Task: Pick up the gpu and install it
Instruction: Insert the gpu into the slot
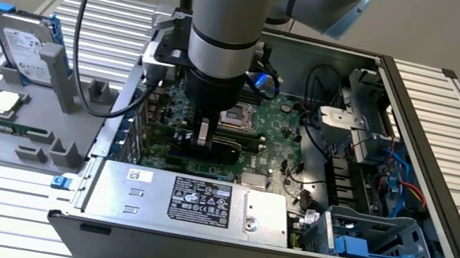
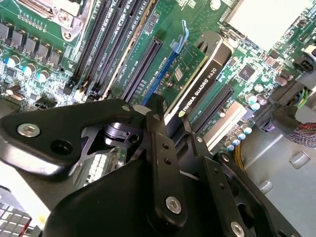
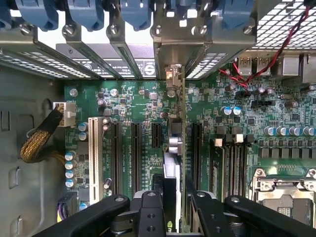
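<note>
Exterior view: inside the open computer case (image 1: 449, 175), jaws clamp the gpu (image 1: 224, 148) upright over the motherboard (image 1: 278, 155).

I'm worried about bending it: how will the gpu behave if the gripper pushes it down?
The gpu is a thin board standing on edge, so it probably stays stiff lengthwise but could tilt sideways. Held by the gripper at its top edge, it looks light; exposed components suggest it's fragile.
</note>
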`<state>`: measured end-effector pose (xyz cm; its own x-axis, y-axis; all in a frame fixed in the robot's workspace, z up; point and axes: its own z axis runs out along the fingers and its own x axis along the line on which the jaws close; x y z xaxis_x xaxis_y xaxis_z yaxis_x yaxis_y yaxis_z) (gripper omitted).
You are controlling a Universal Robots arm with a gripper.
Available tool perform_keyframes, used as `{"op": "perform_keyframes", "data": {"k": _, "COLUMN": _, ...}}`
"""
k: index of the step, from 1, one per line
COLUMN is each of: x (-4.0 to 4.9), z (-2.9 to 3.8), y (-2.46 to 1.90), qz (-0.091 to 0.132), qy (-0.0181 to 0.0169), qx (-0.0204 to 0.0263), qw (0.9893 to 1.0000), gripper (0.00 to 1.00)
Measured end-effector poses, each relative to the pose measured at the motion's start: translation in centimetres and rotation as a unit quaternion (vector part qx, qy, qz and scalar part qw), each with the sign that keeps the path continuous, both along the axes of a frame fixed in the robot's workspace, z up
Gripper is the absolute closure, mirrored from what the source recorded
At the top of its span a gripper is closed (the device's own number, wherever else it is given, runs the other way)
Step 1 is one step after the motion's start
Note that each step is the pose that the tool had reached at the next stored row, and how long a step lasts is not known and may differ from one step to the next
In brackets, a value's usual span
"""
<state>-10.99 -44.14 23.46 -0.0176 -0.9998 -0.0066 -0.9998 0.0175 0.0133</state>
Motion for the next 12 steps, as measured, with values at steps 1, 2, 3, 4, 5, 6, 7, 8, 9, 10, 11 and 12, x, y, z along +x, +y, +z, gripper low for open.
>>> {"op": "perform_keyframes", "data": {"k": 1, "x": -0.01, "z": -0.16, "y": 0.0, "qz": 0.0, "qy": 0.0002, "qx": -0.0001, "qw": 1.0, "gripper": 1.0}}
{"op": "perform_keyframes", "data": {"k": 2, "x": -0.01, "z": -0.27, "y": 0.0, "qz": 0.0, "qy": 0.0002, "qx": -0.0002, "qw": 1.0, "gripper": 1.0}}
{"op": "perform_keyframes", "data": {"k": 3, "x": 0.0, "z": -0.27, "y": 0.0, "qz": 0.0, "qy": 0.0002, "qx": -0.0003, "qw": 1.0, "gripper": 1.0}}
{"op": "perform_keyframes", "data": {"k": 4, "x": 0.0, "z": -0.29, "y": 0.0, "qz": 0.0, "qy": 0.0001, "qx": -0.0002, "qw": 1.0, "gripper": 1.0}}
{"op": "perform_keyframes", "data": {"k": 5, "x": 0.0, "z": -0.31, "y": 0.0, "qz": 0.0, "qy": 0.0, "qx": 0.0, "qw": 1.0, "gripper": 1.0}}
{"op": "perform_keyframes", "data": {"k": 6, "x": 0.0, "z": -0.32, "y": 0.0, "qz": 0.0, "qy": 0.0, "qx": 0.0, "qw": 1.0, "gripper": 1.0}}
{"op": "perform_keyframes", "data": {"k": 7, "x": 0.0, "z": -0.32, "y": 0.0, "qz": 0.0, "qy": -0.0001, "qx": 0.0, "qw": 1.0, "gripper": 1.0}}
{"op": "perform_keyframes", "data": {"k": 8, "x": 0.0, "z": -0.32, "y": 0.0, "qz": 0.0, "qy": -0.0001, "qx": 0.0, "qw": 1.0, "gripper": 1.0}}
{"op": "perform_keyframes", "data": {"k": 9, "x": 0.01, "z": -0.32, "y": 0.0, "qz": 0.0, "qy": -0.0001, "qx": 0.0, "qw": 1.0, "gripper": 1.0}}
{"op": "perform_keyframes", "data": {"k": 10, "x": 0.0, "z": -0.32, "y": 0.0, "qz": 0.0, "qy": -0.0001, "qx": 0.0, "qw": 1.0, "gripper": 1.0}}
{"op": "perform_keyframes", "data": {"k": 11, "x": 0.0, "z": -0.32, "y": 0.0, "qz": 0.0, "qy": -0.0001, "qx": 0.0, "qw": 1.0, "gripper": 1.0}}
{"op": "perform_keyframes", "data": {"k": 12, "x": 0.01, "z": -0.32, "y": 0.0, "qz": 0.0, "qy": -0.0001, "qx": 0.0, "qw": 1.0, "gripper": 1.0}}
